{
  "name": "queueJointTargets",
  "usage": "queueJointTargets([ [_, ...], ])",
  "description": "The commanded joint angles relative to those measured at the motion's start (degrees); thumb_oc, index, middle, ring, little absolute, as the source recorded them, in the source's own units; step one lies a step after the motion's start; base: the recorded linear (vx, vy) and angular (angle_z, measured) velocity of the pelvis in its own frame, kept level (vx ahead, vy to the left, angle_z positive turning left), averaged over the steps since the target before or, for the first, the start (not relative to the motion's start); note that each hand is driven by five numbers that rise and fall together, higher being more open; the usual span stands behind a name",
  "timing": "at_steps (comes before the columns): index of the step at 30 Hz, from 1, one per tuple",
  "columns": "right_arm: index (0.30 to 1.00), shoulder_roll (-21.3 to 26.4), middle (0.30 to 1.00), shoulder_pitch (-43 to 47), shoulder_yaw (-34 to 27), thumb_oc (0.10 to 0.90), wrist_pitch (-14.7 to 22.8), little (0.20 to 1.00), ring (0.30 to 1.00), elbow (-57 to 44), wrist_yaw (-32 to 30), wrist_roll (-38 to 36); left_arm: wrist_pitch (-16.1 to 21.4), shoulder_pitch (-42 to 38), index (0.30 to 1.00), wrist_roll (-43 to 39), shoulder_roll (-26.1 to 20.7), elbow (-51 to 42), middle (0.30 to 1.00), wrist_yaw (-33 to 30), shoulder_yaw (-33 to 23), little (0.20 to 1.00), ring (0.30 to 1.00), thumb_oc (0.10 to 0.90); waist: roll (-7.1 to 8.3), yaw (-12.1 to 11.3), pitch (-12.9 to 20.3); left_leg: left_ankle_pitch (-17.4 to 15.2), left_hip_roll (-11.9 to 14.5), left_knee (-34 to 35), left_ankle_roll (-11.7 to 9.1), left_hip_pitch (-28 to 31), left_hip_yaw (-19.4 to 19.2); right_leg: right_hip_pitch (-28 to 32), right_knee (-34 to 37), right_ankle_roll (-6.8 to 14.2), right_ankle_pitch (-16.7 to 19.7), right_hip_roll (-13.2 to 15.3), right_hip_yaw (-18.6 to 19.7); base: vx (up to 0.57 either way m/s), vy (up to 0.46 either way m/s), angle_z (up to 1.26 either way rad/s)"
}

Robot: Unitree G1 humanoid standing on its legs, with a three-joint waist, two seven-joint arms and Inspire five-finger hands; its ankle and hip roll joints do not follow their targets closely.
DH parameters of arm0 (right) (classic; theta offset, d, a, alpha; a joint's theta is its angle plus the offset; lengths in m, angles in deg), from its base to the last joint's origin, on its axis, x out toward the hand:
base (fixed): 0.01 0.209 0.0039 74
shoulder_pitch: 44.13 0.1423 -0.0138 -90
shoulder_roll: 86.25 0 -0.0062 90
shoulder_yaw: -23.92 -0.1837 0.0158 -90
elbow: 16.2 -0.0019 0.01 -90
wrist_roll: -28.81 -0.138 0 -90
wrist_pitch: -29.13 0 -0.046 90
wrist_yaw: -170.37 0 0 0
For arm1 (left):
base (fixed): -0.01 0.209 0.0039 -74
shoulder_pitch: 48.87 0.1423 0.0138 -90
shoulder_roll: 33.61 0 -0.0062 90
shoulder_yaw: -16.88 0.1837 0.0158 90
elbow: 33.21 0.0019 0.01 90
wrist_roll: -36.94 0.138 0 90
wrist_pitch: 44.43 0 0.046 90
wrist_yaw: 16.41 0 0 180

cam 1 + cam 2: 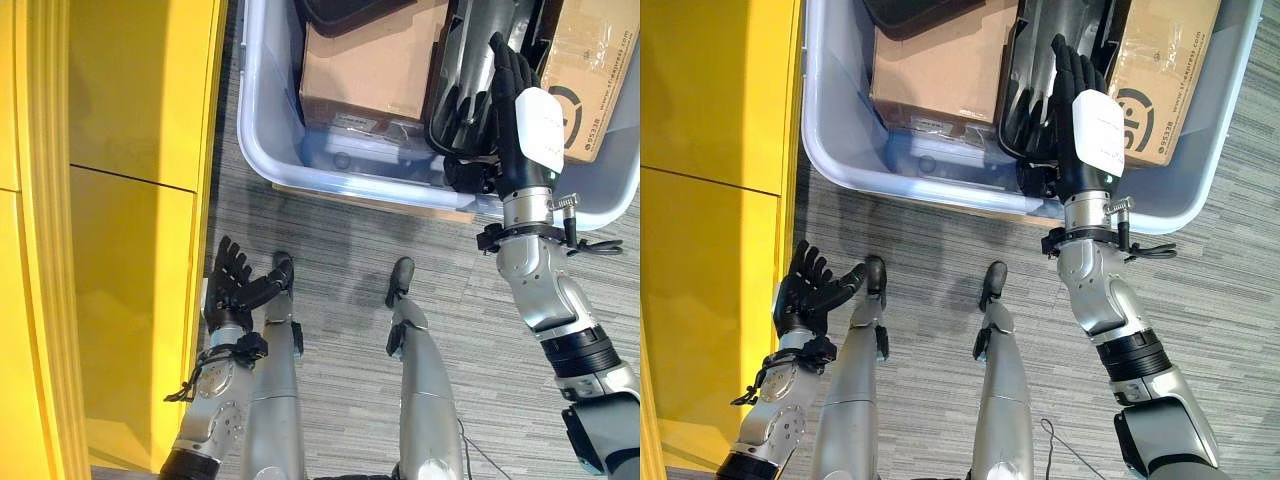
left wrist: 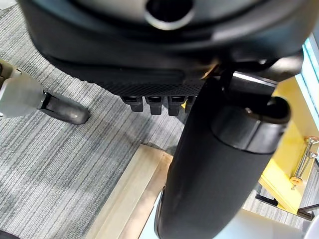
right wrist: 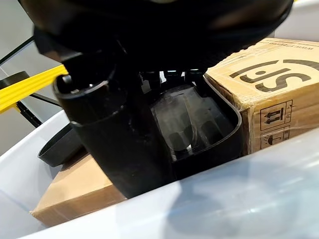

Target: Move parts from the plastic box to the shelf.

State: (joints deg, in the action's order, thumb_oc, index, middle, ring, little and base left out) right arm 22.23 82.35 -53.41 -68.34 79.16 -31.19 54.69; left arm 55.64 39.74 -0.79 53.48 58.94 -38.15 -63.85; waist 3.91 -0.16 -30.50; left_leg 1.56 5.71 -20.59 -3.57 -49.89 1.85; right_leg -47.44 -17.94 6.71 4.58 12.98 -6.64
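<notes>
While the right hand [image 1: 1080, 120] is being reached over the near rim of the plastic box [image 1: 840, 160], its fingers are being laid straight against a black molded part [image 1: 475, 70] lying open side up in the box, prob. to get a hold before lifting; no closed grasp is being shown yet. That part is being kept wedged between a plain cardboard box [image 1: 370, 65] and a printed cardboard box [image 1: 1160, 75], so it is likely being held in place by both. Further out, the left hand [image 1: 235, 285] is being held spread and idle near the yellow shelf [image 1: 110, 200], w/ nothing in it.
</notes>
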Motion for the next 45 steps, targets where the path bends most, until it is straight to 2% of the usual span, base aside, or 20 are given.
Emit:
queueJointTargets([
  [1,1.0,4.1,1.0,1.9,-0.4,0.9,2.4,1.0,1.0,-1.3,-1.3,4.6,3.3,5.0,1.0,2.3,-1.2,-7.4,1.0,1.2,-2.1,1.0,1.0,0.9,-0.1,-0.1,0.7,-2.7,0.2,1.7,2.1,2.1,-0.7,3.6,-6.8,2.0,-9.1,1.7,0.1,0.0,0.0,0.0],
  [26,1.0,1.5,1.0,5.6,4.1,0.9,1.1,1.0,1.0,7.8,-1.0,5.0,3.7,4.2,1.0,2.2,-1.0,-6.6,1.0,1.0,-1.7,1.0,1.0,0.9,-0.87,-0.7,0.7,-2.7,0.1,1.7,2.0,0.8,-0.4,2.3,-7.1,1.9,-9.3,1.8,0.2,0.0,0.0,0.0],
  [36,1.0,0.8,1.0,8.5,7.0,0.9,0.3,1.0,1.0,14.6,-0.8,5.1,4.0,4.2,1.0,2.1,-1.2,-6.7,1.0,1.0,-1.5,1.0,1.0,0.9,-1.28,-1.2,0.7,-2.7,-0.1,1.3,2.0,-0.2,-0.3,1.2,-7.8,1.7,-9.4,1.9,0.1,0.01,-0.002,0.0],
  [38,1.0,0.6,1.0,8.5,7.6,0.9,0.1,1.0,1.0,15.7,-0.8,5.5,4.2,4.7,1.0,2.1,-1.3,-6.8,1.0,1.0,-1.4,1.0,1.0,0.9,-1.38,-1.2,0.7,-4.5,-0.2,0.7,1.7,0.9,0.1,2.1,-8.6,2.0,-10.9,1.9,0.4,0.07,-0.01,0.0],
  [40,1.0,0.7,1.0,9.1,7.7,0.9,0.0,1.0,1.0,16.0,-0.8,5.7,4.2,4.3,1.0,2.1,-1.4,-6.9,1.0,0.9,-1.5,1.0,1.0,0.9,-1.48,-1.2,0.7,-3.0,-0.1,0.8,2.1,-0.5,-0.2,0.8,-8.4,1.7,-9.7,1.9,0.2,-0.02,0.007,0.01],
  [41,1.0,0.5,1.0,9.4,8.7,0.9,-0.3,1.0,1.0,17.6,-0.5,6.3,4.3,4.5,1.0,2.0,-1.4,-6.9,1.0,1.0,-1.3,1.0,1.0,0.9,-1.6,-1.4,0.7,-4.2,-0.3,0.6,1.8,0.3,0.1,1.4,-8.9,1.9,-10.7,2.0,0.5,-0.04,0.01,0.01],
  [42,1.0,0.4,1.0,9.9,8.8,0.9,-0.4,1.0,1.0,18.3,-0.6,6.3,4.4,4.3,1.0,2.0,-1.4,-7.0,1.0,1.1,-1.3,1.0,1.0,0.9,-1.74,-1.5,0.7,-3.1,-0.2,0.6,2.1,-0.8,-0.2,0.4,-8.7,1.6,-9.8,2.0,0.2,0.0,0.0,0.0],
  [44,1.0,0.2,1.0,10.6,9.9,0.9,-0.5,1.0,1.0,20.0,-0.4,7.0,4.4,4.2,1.0,1.9,-1.4,-6.8,1.0,1.2,-1.3,1.0,1.0,0.9,-1.88,-1.5,0.7,-3.2,-0.3,0.3,2.0,-1.1,-0.3,0.1,-9.0,1.5,-9.9,2.1,0.2,0.01,0.006,0.02],
  [45,1.0,0.1,1.0,10.4,10.2,0.9,-0.6,1.0,1.0,20.5,-0.3,7.1,4.4,4.5,1.0,1.8,-1.4,-6.7,1.0,1.3,-1.2,1.0,1.0,0.9,-1.88,-1.6,0.7,-4.7,-0.3,-0.1,1.7,0.0,0.0,1.1,-9.5,1.8,-11.2,2.1,0.5,0.06,-0.005,0.04],
])
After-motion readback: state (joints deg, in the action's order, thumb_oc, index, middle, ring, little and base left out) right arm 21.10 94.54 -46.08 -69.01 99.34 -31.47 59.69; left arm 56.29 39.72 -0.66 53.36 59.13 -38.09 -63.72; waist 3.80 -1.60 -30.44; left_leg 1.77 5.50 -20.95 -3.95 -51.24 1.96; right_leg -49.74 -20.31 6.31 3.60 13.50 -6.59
